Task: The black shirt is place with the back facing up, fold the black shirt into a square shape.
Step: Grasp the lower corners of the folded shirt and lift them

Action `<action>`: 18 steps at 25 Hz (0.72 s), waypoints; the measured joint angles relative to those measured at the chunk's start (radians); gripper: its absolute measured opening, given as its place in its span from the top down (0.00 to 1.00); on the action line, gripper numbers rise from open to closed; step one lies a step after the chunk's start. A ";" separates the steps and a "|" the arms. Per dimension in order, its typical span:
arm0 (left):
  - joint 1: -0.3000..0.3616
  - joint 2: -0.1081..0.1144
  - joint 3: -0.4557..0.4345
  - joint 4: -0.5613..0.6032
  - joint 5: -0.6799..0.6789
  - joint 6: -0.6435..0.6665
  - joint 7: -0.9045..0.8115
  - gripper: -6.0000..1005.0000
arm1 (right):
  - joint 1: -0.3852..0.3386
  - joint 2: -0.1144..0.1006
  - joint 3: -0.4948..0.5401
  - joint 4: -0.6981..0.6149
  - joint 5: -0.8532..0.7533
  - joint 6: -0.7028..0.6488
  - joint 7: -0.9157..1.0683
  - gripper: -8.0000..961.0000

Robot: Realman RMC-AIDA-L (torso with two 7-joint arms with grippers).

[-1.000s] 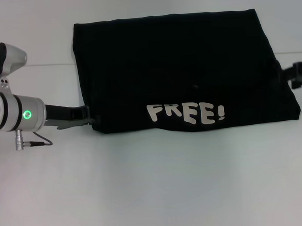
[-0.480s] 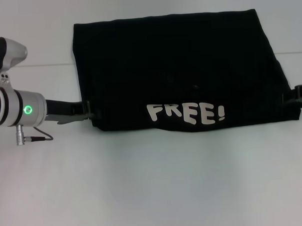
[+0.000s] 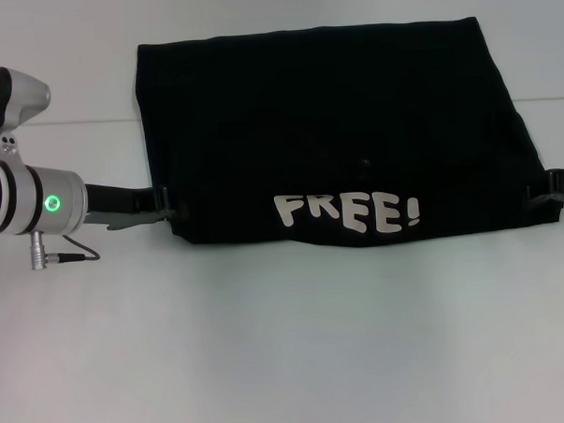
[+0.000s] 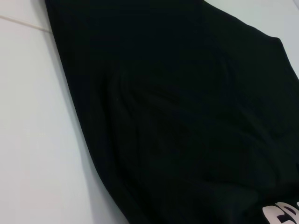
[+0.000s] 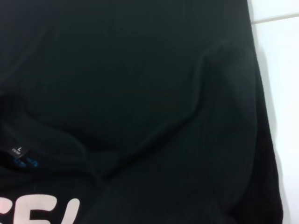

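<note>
Lying between both jaws — black shirt (image 3: pixel 339 134), its side edges just beside them

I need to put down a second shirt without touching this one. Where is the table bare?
The widest bare table is the strip nearer the robot than the black shirt. Beside the shirt's near corners it is crowded: left gripper on one side, right gripper on the other.
</note>
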 joint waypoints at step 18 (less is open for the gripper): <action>0.007 0.021 -0.003 0.007 0.004 0.035 -0.009 0.96 | -0.010 -0.009 -0.001 -0.032 -0.001 -0.028 -0.005 0.91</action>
